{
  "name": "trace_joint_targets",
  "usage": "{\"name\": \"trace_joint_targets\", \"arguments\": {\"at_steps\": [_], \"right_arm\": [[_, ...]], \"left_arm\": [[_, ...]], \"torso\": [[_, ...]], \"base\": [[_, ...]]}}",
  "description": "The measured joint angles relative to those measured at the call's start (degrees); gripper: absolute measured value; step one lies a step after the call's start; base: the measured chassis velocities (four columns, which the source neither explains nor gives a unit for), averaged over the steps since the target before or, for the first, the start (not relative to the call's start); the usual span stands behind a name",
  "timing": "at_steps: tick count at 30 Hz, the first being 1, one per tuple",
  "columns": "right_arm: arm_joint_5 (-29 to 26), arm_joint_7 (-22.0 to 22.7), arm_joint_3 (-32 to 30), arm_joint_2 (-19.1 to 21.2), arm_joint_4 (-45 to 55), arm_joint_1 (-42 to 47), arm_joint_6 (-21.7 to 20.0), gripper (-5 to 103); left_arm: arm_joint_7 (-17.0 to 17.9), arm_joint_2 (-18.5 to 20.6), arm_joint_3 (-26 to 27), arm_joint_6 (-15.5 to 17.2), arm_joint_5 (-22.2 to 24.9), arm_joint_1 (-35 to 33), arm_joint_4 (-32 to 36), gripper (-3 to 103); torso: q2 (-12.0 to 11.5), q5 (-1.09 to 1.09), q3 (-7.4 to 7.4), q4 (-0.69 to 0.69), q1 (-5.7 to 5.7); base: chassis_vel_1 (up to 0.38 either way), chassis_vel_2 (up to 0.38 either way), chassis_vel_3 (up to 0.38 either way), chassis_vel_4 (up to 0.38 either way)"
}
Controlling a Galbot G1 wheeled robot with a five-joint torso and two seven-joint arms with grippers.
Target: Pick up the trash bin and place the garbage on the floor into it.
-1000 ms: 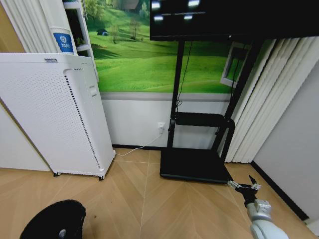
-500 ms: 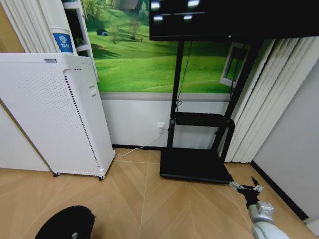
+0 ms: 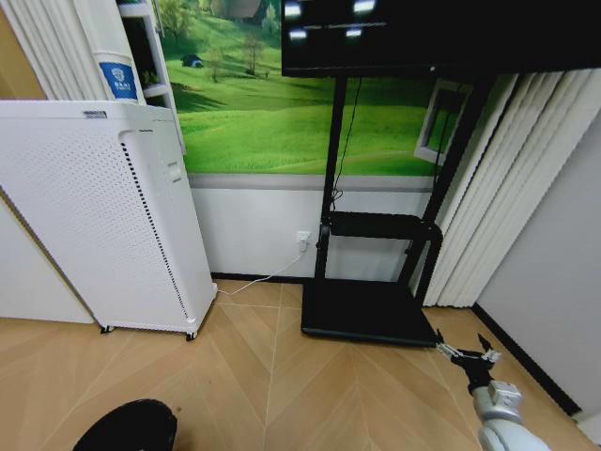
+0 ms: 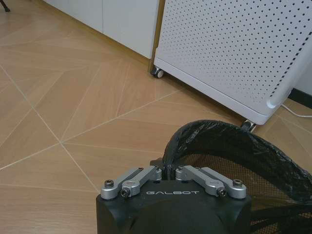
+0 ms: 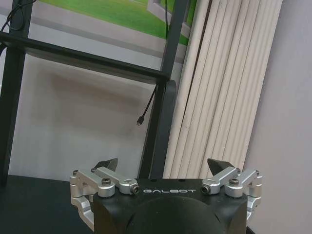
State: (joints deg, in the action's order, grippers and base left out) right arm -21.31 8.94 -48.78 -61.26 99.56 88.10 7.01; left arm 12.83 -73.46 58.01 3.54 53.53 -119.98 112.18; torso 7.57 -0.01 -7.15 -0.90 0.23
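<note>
The head camera is looking forward and down at the purifier (image 3: 103,211) and stand (image 3: 371,282). The left wrist camera is looking close over its pincer (image 4: 165,176) at that purifier (image 4: 234,53). The right wrist camera is facing the stand (image 5: 161,97) and curtain (image 5: 219,87).

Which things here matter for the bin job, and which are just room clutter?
Job:
- trash bin, black-lined mesh, rim clamped in the left gripper
- right gripper, jaws open, holding nothing

Clutter:
- white perforated appliance on casters
- black TV stand
- curtains
- white cable at the wall socket
</note>
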Motion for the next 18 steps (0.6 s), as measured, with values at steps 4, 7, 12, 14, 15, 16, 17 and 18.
{"name": "trace_joint_targets", "arguments": {"at_steps": [4,7,12,14,15,16,17,18], "right_arm": [[-0.1,-0.3,0.0,1.1,-0.9,-1.1,0.0,100],[-0.1,-0.4,0.4,1.6,-1.6,-2.9,-0.5,100],[-0.1,-0.9,1.1,1.7,-2.3,-4.7,-1.4,100],[-0.4,-1.2,1.1,1.9,-2.7,-4.4,-1.5,100],[-0.6,-1.2,1.0,2.1,-3.2,-4.3,-1.4,100],[-0.8,-1.3,1.0,2.3,-3.7,-4.2,-1.2,100],[-0.8,-1.3,1.0,2.3,-3.7,-4.2,-1.2,100],[-1.3,-1.3,0.8,2.8,-4.5,-4.1,-0.9,100]], "left_arm": [[0.8,-0.2,-0.1,1.1,-0.9,-0.9,0.1,7],[1.6,-0.6,-0.2,1.3,-2.0,-1.4,0.4,7],[2.6,-1.3,-0.3,1.1,-3.8,-1.6,0.2,7],[2.8,-1.6,-0.1,0.9,-4.3,-1.5,-0.2,7],[2.9,-1.7,0.0,0.8,-4.4,-1.6,-0.4,7],[2.9,-1.8,0.1,0.8,-4.5,-1.7,-0.5,7],[2.9,-1.8,0.1,0.8,-4.5,-1.7,-0.5,7],[3.0,-1.9,0.4,0.8,-4.6,-1.9,-0.6,8]], "torso": [[0.0,0.01,0.0,-0.01,0.0],[0.0,0.0,0.0,0.0,0.0],[0.0,0.02,0.0,0.02,0.0],[0.0,0.01,0.0,0.0,0.0],[0.0,0.01,0.0,-0.01,0.0],[0.0,0.01,0.0,-0.02,0.0],[0.0,0.01,0.0,-0.02,0.0],[0.0,0.01,0.0,-0.01,0.0]], "base": [[0.0,0.0,0.0,0.0],[0.0,0.0,0.0,0.0],[0.0,0.0,0.0,0.0],[0.0,0.0,0.0,0.0],[0.0,0.0,0.0,0.0],[0.0,0.0,0.0,0.0],[0.0,0.0,0.0,0.0],[0.0,0.0,0.0,0.0]]}}
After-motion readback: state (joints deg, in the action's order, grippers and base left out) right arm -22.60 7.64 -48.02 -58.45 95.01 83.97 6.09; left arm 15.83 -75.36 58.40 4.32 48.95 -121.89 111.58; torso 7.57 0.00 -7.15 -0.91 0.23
